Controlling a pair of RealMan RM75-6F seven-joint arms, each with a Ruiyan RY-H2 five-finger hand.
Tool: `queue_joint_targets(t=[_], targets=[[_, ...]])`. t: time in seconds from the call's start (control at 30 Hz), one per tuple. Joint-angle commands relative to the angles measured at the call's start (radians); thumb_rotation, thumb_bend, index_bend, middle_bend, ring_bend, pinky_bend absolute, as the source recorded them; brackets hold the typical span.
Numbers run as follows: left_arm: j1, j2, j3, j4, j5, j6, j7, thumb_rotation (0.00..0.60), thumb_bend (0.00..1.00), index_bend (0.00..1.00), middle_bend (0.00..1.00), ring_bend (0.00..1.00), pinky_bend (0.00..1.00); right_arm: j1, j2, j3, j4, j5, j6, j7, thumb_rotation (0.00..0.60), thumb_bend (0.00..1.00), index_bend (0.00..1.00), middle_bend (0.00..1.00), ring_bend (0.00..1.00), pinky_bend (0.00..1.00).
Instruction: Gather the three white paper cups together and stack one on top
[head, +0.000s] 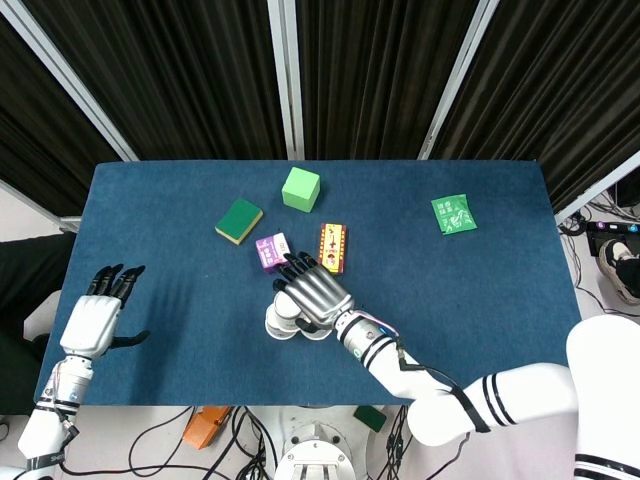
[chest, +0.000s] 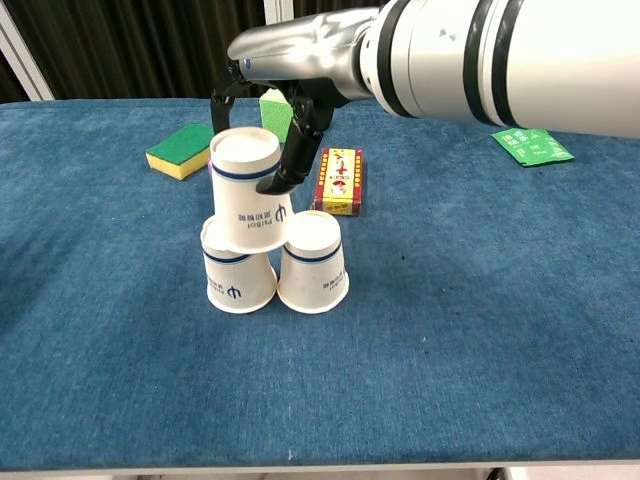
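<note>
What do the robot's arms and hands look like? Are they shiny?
Yes, a bit. The right hand has a shiny silver back and black fingers. Its arm is smooth, round and white with black rings. The left hand looks paler, white-grey, also with black fingers, on a white arm with dark bands at the wrist.

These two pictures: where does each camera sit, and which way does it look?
Head view: high up, looking down on the whole blue table; shows left hand and right hand.
Chest view: low at the table's near edge, looking across; shows only the right hand and arm.
Both show the paper cups, green block and sponge.
</note>
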Motion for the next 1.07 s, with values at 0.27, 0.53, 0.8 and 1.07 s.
queue_joint_targets(t=[0.27, 0.53, 0.8, 1.07], targets=[[0.001, 0.001, -0.004, 0.003, -0.001, -0.001, -0.007, 0.6, 0.14, 0.01, 0.11, 0.05, 0.0, -0.039, 0.063, -0.004, -0.062, -0.062, 0.05, 0.054, 0.6, 0.43, 0.18, 0.18, 0.07, 0.13], [-0.003, 0.004, -0.021, 0.033, -0.004, 0.008, -0.023, 0.6, 0.14, 0.01, 0.11, 0.05, 0.0, -0.319, 0.255, -0.17, -0.129, -0.388, 0.379, 0.126, 0.6, 0.38, 0.12, 0.18, 0.07, 0.13], [0.028, 0.004, -0.042, 0.092, -0.011, 0.077, -0.043, 0.6, 0.13, 0.01, 0.11, 0.05, 0.0, -0.709, 0.418, -0.393, 0.035, -0.719, 0.626, 0.566, 0.6, 0.3, 0.02, 0.13, 0.01, 0.08], [0.094, 0.035, -0.019, 0.101, -0.005, 0.147, -0.081, 0.6, 0.13, 0.01, 0.11, 0.05, 0.0, -0.934, 0.416, -0.449, 0.265, -0.824, 0.71, 0.847, 0.6, 0.29, 0.0, 0.09, 0.0, 0.02]])
